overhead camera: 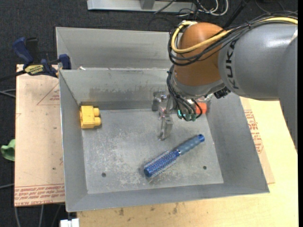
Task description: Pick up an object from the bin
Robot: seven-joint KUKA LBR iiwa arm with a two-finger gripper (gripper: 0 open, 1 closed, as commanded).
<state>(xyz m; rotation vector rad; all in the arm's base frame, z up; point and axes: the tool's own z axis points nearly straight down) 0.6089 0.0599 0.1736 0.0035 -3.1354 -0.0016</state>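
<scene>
Over on your left, a yellow block (89,117) sits on the floor of the bin (71,141), tucked against the left wall near the back corner, well apart from everything else. Moving to the middle, your gripper (164,136) hangs straight down over bare metal, its two fingers spread apart with nothing between them, tips low near the floor. Just beside it, to the front and right, there's a blue brush (173,156) lying flat on a diagonal: bristled end toward the front, smooth handle angling up to the right. The gripper is close to that handle but apart from it. On your right, the grey arm (265,60) reaches in, its orange cover (201,39) wrapped in cables above the wrist.
</scene>
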